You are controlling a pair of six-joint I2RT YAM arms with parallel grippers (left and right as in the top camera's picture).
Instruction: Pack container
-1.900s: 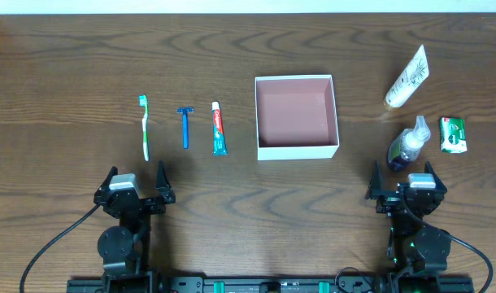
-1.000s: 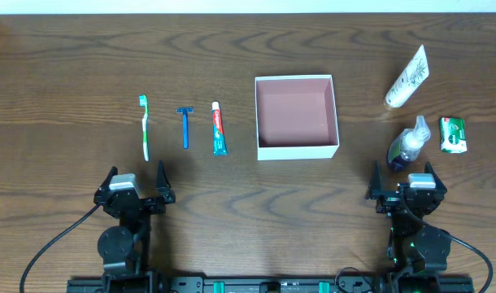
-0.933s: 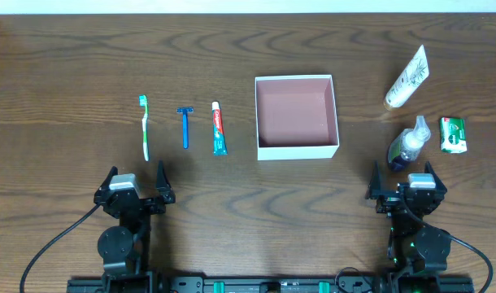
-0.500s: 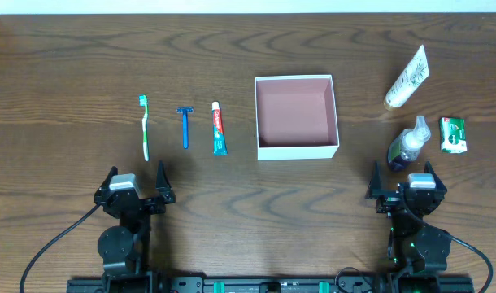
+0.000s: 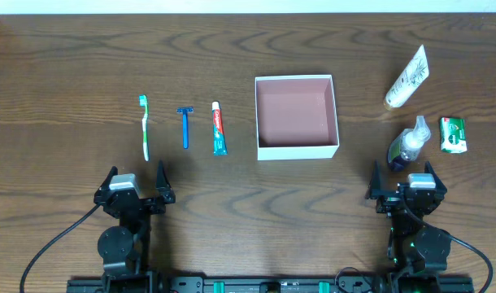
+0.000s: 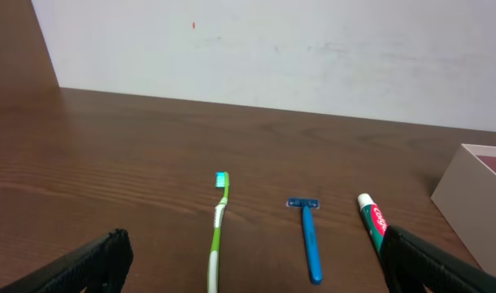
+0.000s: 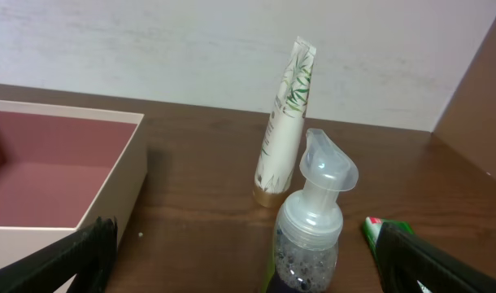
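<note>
Left gripper: fingers spread wide, nothing grasped; parked at the near edge of the table. Right gripper: fingers likewise parted, nothing grasped. No change is noted against the earlier frames: both arms unmoved, every item where it lay.

Ahead of the left gripper, toothbrush, razor and toothpaste are laid in a row, apart from one another. Container is set mid-table, just right of the toothpaste, open side up. Pump bottle is seen just ahead of the right gripper, green packet beside it, tube stood on its cap farther back.
</note>
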